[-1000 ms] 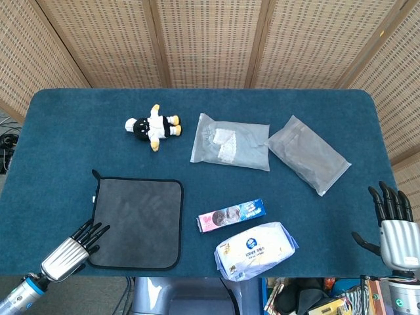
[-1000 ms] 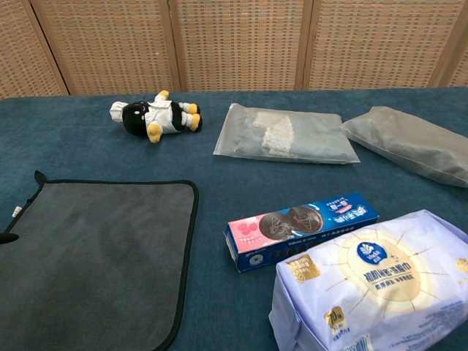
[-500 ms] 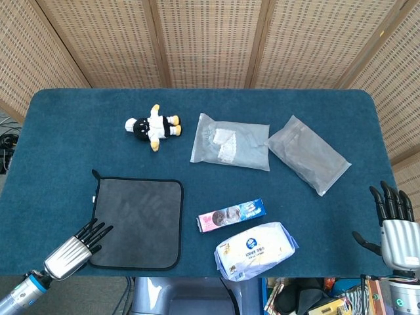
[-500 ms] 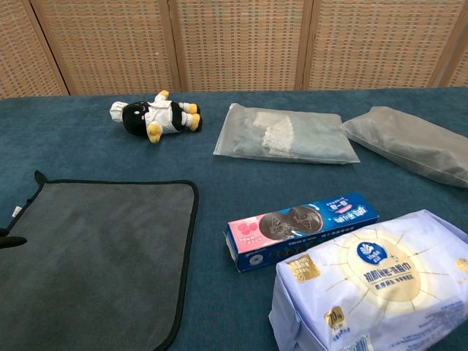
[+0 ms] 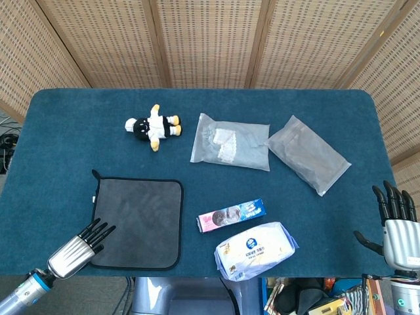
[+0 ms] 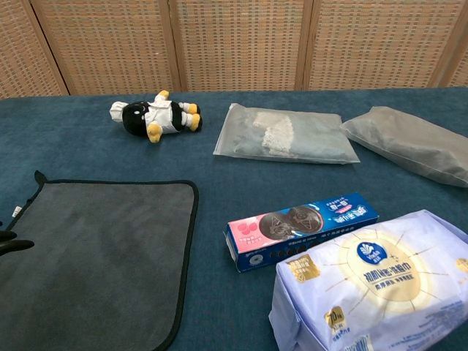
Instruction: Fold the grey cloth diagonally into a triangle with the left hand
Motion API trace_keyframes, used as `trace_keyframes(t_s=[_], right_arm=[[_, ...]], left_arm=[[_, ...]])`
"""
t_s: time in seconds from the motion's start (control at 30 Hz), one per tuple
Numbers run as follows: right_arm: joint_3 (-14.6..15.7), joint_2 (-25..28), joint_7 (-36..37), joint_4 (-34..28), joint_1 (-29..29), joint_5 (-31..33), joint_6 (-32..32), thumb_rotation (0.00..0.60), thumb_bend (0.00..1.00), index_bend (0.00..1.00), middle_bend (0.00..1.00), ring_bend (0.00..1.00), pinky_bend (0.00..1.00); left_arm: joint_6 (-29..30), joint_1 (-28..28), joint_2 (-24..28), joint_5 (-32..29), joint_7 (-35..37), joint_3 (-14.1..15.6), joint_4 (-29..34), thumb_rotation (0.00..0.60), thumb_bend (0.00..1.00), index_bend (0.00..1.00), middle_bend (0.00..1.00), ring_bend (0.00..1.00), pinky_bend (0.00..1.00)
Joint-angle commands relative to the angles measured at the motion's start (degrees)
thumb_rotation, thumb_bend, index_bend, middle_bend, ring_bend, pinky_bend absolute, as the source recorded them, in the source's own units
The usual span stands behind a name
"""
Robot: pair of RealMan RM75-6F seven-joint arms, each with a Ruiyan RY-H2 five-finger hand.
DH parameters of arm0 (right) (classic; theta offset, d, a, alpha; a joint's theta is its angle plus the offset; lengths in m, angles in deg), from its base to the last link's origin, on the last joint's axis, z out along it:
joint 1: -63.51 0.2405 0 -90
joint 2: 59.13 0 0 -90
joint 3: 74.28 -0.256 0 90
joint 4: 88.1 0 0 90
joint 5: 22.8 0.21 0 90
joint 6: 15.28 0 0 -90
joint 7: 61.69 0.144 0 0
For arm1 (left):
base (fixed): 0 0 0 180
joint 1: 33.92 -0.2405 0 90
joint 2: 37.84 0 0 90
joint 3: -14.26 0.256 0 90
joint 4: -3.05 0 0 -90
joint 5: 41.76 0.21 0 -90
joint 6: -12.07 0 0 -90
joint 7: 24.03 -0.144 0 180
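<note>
Head view: left hand (image 5: 77, 244), fingers spread and empty, reaches the grey cloth (image 5: 139, 222) at its near-left corner. Folding hasn't begun; next, it must pinch that corner.

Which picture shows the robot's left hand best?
The head view. There the whole left hand shows, fingers spread, at the near left corner of the grey cloth. The chest view catches only dark fingertips poking in at the left edge, over the cloth's side.
</note>
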Motion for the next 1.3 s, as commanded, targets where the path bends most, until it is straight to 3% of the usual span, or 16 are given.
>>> trace_keyframes(t_s=[0.03, 0.67, 1.3], right_arm=[[0.01, -0.02, -0.04, 0.01, 0.0, -0.02, 0.02, 0.6, 0.0, 0.0, 0.0, 0.0, 0.0], [0.14, -0.03, -0.17, -0.05, 0.0, -0.25, 0.14, 0.6, 0.0, 0.0, 0.0, 0.0, 0.0], [0.35, -0.08, -0.08, -0.18, 0.06, -0.57, 0.36, 0.6, 0.0, 0.0, 0.0, 0.0, 0.0]], left_arm=[[-0.23, 0.17, -0.15, -0.37, 0.17, -0.14, 0.1, 0.6, 0.14, 0.53, 0.0, 0.0, 0.0], [-0.8, 0.59, -0.58, -0.67, -0.01, 0.7, 1.04, 0.6, 0.17, 0.58, 0.0, 0.0, 0.0], [-1.96, 0.79, -0.61, -1.99, -0.91, 0.73, 2.05, 0.6, 0.32, 0.58, 0.0, 0.0, 0.0]])
